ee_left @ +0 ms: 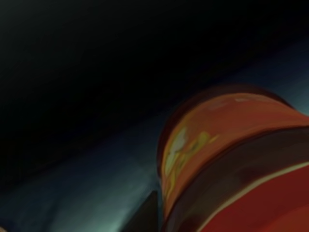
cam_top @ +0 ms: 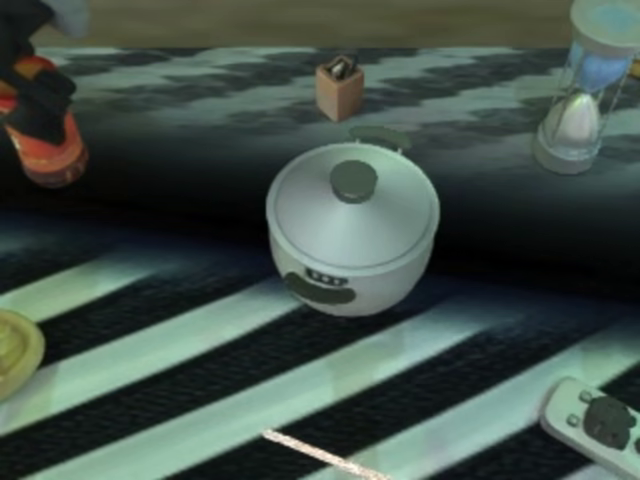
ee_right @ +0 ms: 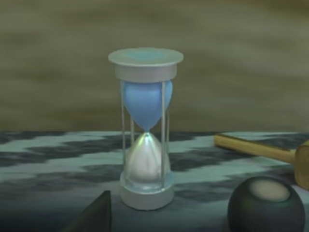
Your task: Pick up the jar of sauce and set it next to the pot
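The jar of sauce (cam_top: 45, 140), orange-red with a dark band, hangs tilted above the table's far left, and my left gripper (cam_top: 35, 105) is shut on it. In the left wrist view the jar (ee_left: 231, 159) fills the lower right beside one dark fingertip (ee_left: 150, 212). The pale grey-green pot (cam_top: 352, 225), with a domed lid and dark knob, stands at the table's middle, well to the right of the jar. My right arm is out of the top view. Its wrist view shows one fingertip (ee_right: 99, 212) with nothing in the open gripper.
A small tan box (cam_top: 338, 88) stands behind the pot. The glass hourglass (cam_top: 578, 100) is at the far right, a white power strip (cam_top: 600, 425) at the near right and a yellow-green dish (cam_top: 12, 352) at the left edge. A wooden handle (ee_right: 256, 147) and dark ball (ee_right: 265, 205) lie near the hourglass (ee_right: 145, 130).
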`<state>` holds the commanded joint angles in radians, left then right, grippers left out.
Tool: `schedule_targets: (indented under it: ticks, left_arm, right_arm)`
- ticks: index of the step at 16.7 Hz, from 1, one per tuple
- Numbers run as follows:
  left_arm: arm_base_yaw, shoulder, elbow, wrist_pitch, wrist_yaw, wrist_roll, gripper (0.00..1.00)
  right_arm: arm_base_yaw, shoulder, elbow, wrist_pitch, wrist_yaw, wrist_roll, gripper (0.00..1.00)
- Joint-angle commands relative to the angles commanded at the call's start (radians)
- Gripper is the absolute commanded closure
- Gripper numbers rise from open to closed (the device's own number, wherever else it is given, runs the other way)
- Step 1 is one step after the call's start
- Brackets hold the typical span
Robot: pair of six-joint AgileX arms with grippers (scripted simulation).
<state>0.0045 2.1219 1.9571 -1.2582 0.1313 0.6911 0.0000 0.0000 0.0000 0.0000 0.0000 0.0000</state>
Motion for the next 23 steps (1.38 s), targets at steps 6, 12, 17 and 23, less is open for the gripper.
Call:
schedule_targets:
  ticks: [6,12,17,23]
  left_arm:
    - [-0.103,-0.039,-0.120,0.095,-0.066,-0.308,1.00]
    - [-0.241,-0.090,-0.299,0.216,-0.151,-0.759,1.00]
    - [-0.320,-0.134,-0.396,0.298,-0.201,-0.979,1.00]
    - [-0.321,-0.131,-0.403,0.307,-0.204,-0.992,1.00]
  right_arm:
    - [0.000,0.000,0.000,0.000,0.000,0.000,0.00]
    - [0.000,0.000,0.000,0.000,0.000,0.000,0.00]
    - [0.000,0.000,0.000,0.000,0.000,0.000,0.00]
    - [0.000,0.000,0.000,0.000,0.000,0.000,0.00]
